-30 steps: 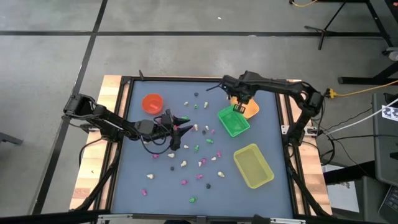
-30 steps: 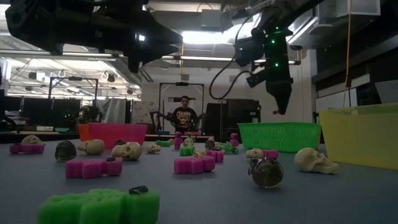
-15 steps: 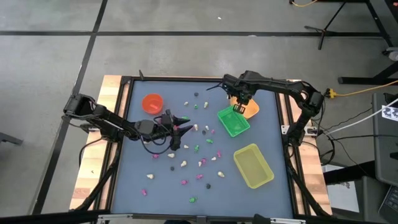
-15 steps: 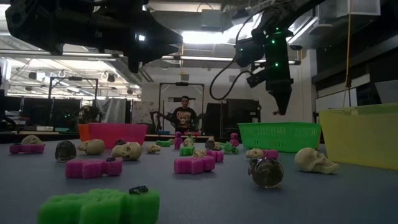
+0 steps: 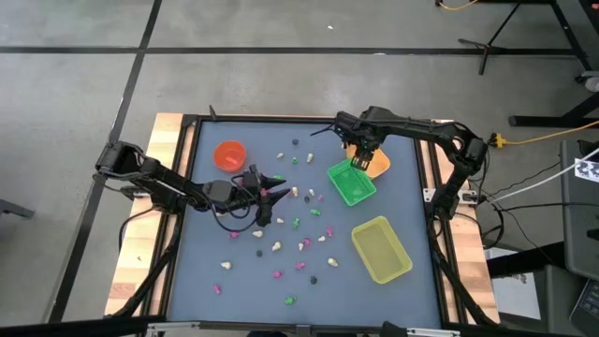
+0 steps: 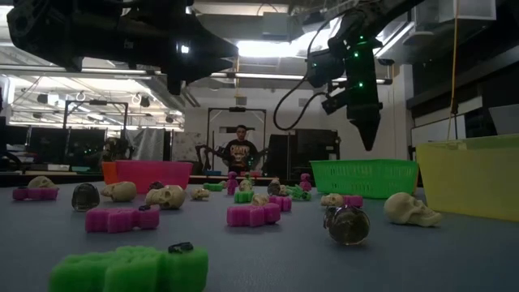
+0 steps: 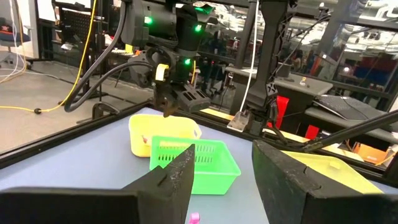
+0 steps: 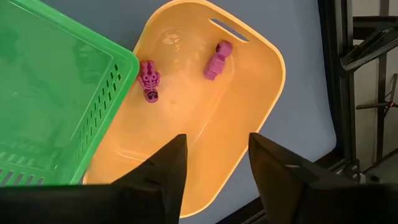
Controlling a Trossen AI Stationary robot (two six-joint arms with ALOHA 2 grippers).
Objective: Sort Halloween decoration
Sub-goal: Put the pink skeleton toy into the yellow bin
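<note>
- The right gripper (image 5: 360,161), at upper right over the orange tray (image 8: 249,124), has just spread its fingers and holds nothing.
- Two pink trinkets (image 8: 149,79) lie inside it: a drop seems done.
- Remaining Halloween decoration (image 5: 298,223) scatters mid-table.
- The left gripper (image 5: 279,184) hangs parted, empty, centre-left.

Three plastic trays sit on the table: one green slatted basket tray (image 5: 353,183), one orange oval tray (image 8: 249,112) and one yellow rectangular tray (image 5: 381,249). One round orange cup (image 5: 229,155) shows from above, and the low view shows the same cup (image 6: 152,173) looking pink. The orange tray holds two small pink trinkets (image 8: 149,79), while roughly two dozen tiny pink, green, cream and dark trinkets (image 5: 301,245) lie scattered on the tabletop, too small to count exactly.
</note>
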